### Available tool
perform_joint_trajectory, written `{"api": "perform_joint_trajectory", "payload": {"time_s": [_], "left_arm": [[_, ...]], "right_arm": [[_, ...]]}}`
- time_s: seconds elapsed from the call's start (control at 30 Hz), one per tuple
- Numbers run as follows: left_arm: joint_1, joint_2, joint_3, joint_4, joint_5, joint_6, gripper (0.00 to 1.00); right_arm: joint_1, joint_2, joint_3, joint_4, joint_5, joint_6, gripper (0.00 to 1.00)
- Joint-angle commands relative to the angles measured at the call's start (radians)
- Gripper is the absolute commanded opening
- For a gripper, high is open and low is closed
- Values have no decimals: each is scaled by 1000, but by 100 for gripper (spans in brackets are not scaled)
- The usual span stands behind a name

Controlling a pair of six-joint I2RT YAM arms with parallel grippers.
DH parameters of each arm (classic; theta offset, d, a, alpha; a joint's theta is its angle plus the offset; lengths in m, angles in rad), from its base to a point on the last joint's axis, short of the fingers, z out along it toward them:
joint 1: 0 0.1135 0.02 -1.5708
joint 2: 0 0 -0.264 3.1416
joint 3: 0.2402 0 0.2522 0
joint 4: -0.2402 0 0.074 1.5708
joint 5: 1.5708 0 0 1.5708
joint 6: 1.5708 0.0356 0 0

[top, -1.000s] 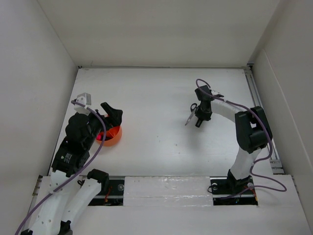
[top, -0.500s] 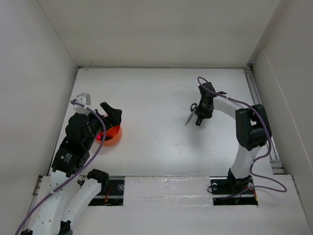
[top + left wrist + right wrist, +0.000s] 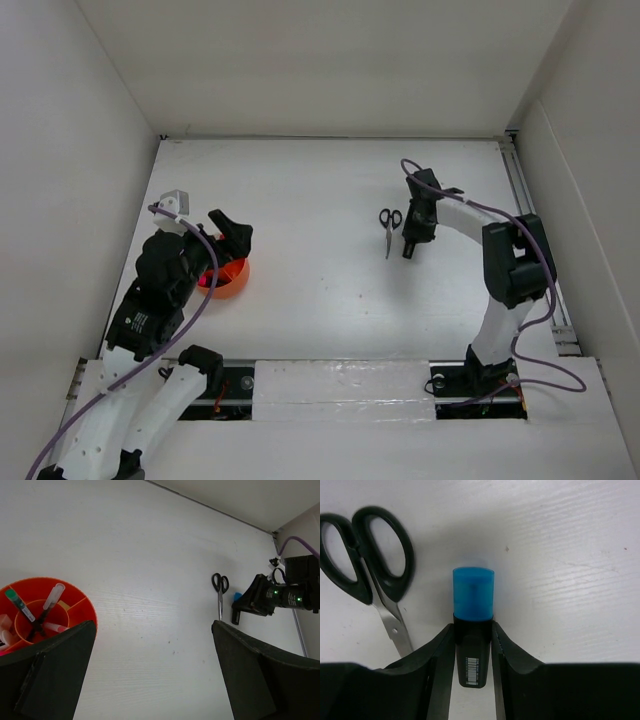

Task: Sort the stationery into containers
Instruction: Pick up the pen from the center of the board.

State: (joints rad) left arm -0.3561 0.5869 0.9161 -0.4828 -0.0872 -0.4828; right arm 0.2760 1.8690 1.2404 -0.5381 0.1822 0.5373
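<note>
Partly done: several pens (image 3: pixel 47 605) standing in the orange cup (image 3: pixel 75 597), close below the wide-spread left gripper (image 3: pixel 153 630). Pinched between the right gripper (image 3: pixel 473 630) fingers: a blue highlighter (image 3: pixel 473 597), cap poking past the tips, perhaps lifted off the table. Yet to sort: that, plus scissors (image 3: pixel 370 575) lying just left of those fingers.

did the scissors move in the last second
Yes. The scissors swung straighter: the blade tip shifted right, toward the right-side rail, and the handles shifted slightly left.
</note>
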Motion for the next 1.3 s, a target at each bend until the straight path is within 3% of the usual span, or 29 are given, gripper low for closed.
{"api": "perform_joint_trajectory", "payload": {"time_s": [0.0, 0.2, 0.33, 0.47, 0.83, 1.27], "left_arm": [[-23, 14, 7, 27, 4, 6, 100], [-32, 70, 38, 17, 131, 16, 100], [-32, 113, 50, 7, 289, 4, 100], [-32, 123, 59, 35, 426, -28, 97], [-32, 154, 78, 3, 555, -39, 95], [-32, 174, -25, 85, 653, -76, 92]], "right_arm": [[18, -99, -48, 20, 23, -32, 0], [205, -398, -120, 197, -118, -201, 0], [482, -534, -208, 375, -193, -318, 0], [688, -583, -223, 486, -151, -393, 0], [900, -528, -160, 512, -13, -473, 0], [922, -564, -151, 606, 134, -470, 0]]}}
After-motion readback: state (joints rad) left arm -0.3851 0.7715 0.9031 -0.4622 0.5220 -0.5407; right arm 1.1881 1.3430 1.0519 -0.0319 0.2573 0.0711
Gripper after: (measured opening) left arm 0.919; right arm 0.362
